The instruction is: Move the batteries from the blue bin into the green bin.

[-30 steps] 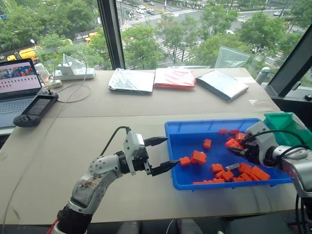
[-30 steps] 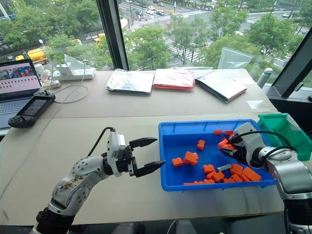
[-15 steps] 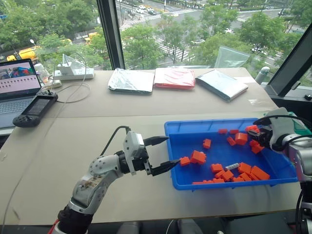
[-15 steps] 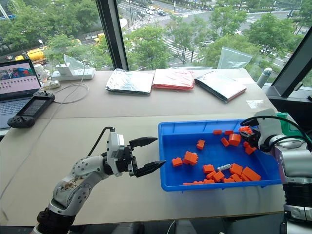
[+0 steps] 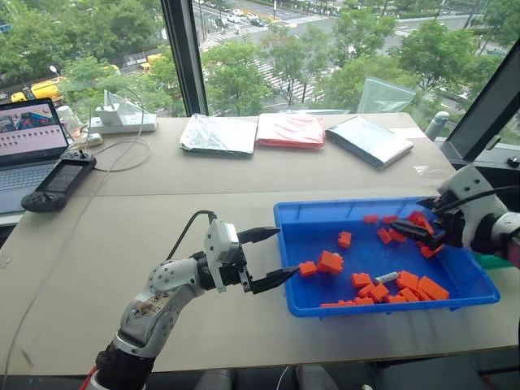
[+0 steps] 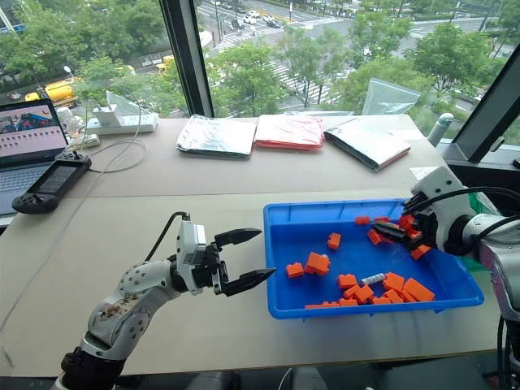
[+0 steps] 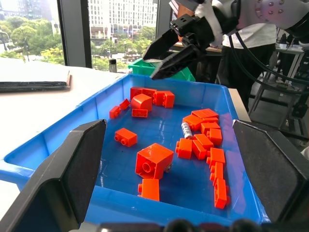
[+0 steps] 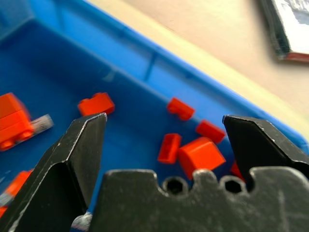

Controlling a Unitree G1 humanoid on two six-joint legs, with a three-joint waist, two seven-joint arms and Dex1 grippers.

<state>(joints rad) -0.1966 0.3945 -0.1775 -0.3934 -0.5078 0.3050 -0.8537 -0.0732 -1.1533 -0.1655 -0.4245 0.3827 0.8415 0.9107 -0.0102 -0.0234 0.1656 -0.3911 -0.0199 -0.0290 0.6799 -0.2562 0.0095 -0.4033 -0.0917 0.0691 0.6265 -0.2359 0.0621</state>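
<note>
1. While its two black fingers stand spread wide with nothing between them, the right gripper (image 6: 396,231) hangs over the far right part of the blue bin (image 6: 286,244), its tips pointing down and toward the robot's left.
2. Just beneath those tips lies a cluster of orange bricks (image 6: 375,236) near the bin's far right corner; the right wrist view looks down on several of them on the blue floor.
3. One battery (image 6: 373,279), a slim silvery cylinder, lies on the bin floor toward the near right, touching or just beside a heap of orange bricks (image 6: 400,286) along the near wall.
4. In the left wrist view that battery (image 7: 186,130) lies among the bricks in the middle of the bin, and the green bin (image 7: 170,70) shows behind the far rim, beyond the right gripper's dark fingers.
5. From the left eye view a sliver of the green bin (image 5: 497,261) shows past the blue bin's right rim, under the right arm.
6. The left gripper (image 6: 246,257) is released too, its fingers parted and empty, held level above the table (image 6: 122,211) just beside the blue bin's left wall, pointing at it.
7. A small brick (image 6: 317,263) sits in the bin nearest that gripper.
8. Farther off on the table lie three flat pouches (image 6: 291,132), a laptop (image 6: 31,138) and a black handheld controller (image 6: 54,184).
</note>
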